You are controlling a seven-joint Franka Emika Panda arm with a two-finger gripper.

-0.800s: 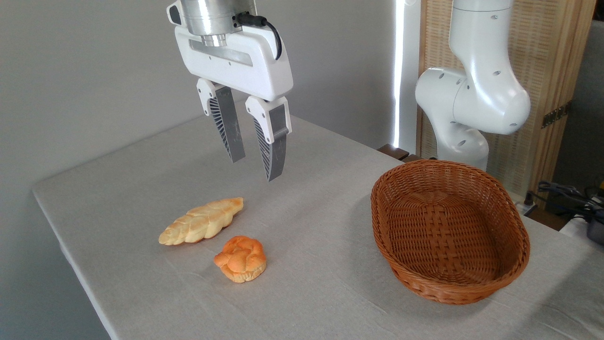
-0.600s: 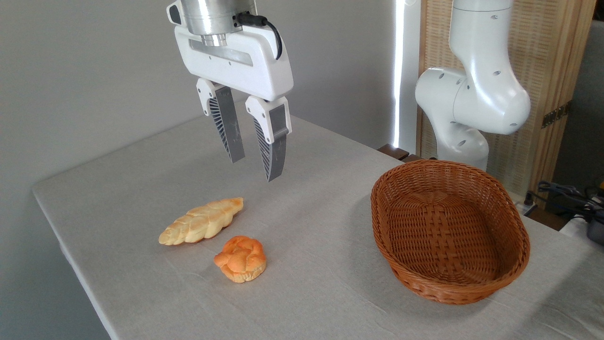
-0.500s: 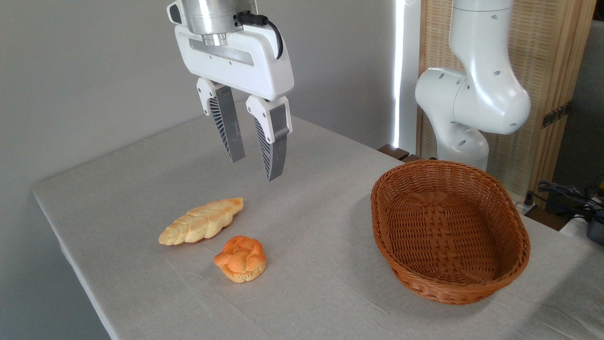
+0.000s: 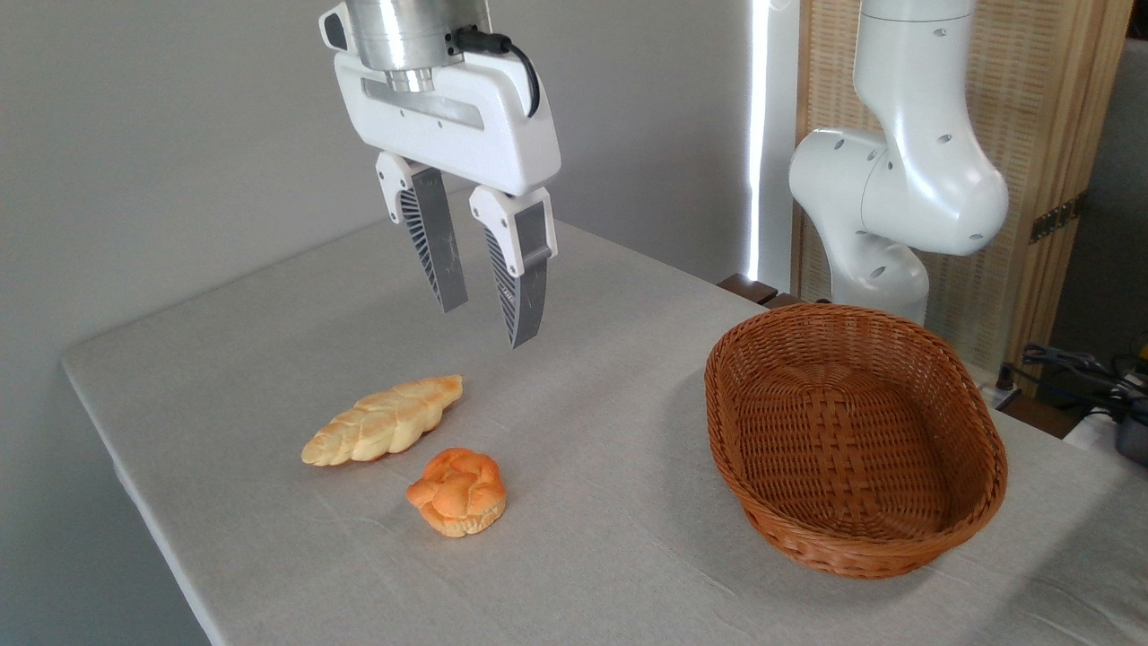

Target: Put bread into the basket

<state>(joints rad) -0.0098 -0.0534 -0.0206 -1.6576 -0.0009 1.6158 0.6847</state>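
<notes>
No text, label, brand mark or number can be read anywhere here (nothing printed shows on any surface)

My gripper (image 4: 484,325) is white with grey ribbed fingers (image 4: 525,296). The bun (image 4: 457,492) is orange-golden, the loaf (image 4: 384,420) pale yellow. The woven basket (image 4: 852,440) is reddish-brown.

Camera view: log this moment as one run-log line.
gripper: open, empty, above table | round orange knotted bun: on table, untouched | reddish-brown oval wicker basket: empty
</notes>
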